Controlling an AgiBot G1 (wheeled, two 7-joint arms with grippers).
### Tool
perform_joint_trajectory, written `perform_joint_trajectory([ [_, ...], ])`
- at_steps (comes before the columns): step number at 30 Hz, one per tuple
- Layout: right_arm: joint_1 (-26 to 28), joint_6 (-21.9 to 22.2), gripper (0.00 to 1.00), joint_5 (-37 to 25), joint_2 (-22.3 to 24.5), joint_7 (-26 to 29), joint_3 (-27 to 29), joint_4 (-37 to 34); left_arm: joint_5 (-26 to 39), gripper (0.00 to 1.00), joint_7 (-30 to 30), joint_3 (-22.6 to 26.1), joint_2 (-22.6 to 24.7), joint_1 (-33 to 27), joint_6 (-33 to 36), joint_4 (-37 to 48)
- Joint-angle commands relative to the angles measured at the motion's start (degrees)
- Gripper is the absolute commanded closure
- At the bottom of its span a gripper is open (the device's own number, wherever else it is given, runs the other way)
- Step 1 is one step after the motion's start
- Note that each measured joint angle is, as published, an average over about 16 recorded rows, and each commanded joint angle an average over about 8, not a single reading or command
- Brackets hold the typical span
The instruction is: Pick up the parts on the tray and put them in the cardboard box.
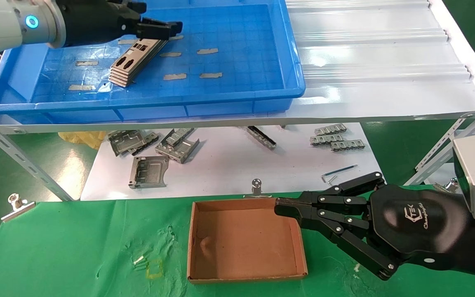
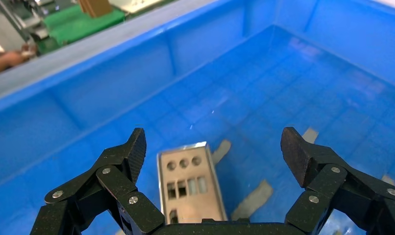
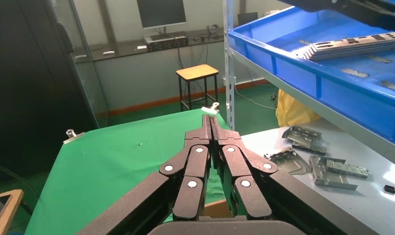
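A stack of thin silver-grey parts lies slanted on the floor of the blue tray. My left gripper hovers open above the stack's far end. In the left wrist view the top plate lies below and between the spread fingers of that gripper, apart from both. The brown cardboard box sits empty on the green cloth. My right gripper is shut and empty over the box's far right corner; it also shows in the right wrist view.
A white corrugated sheet lies right of the tray. On the lower white board are bent grey brackets, notched strips and a hex key. Metal clips hold the green cloth's far edge.
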Motion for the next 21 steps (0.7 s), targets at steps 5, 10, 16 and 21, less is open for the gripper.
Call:
perform_joint_trajectory([
  [5, 0.0, 0.0, 0.0, 0.0, 0.0, 0.0, 0.0, 0.0, 1.1, 0.0, -0.4, 0.8, 0.0, -1.1, 0.8, 2.9],
  [10, 0.0, 0.0, 0.0, 0.0, 0.0, 0.0, 0.0, 0.0, 1.4, 0.0, -0.2, 1.0, -0.4, -1.3, 1.1, 3.6],
  [16, 0.0, 0.0, 0.0, 0.0, 0.0, 0.0, 0.0, 0.0, 1.5, 0.37, 0.2, 1.1, -0.4, -1.2, 0.4, 3.9],
  [21, 0.0, 0.0, 0.0, 0.0, 0.0, 0.0, 0.0, 0.0, 1.6, 0.91, 0.3, 1.1, -0.3, -1.1, -0.2, 4.2],
])
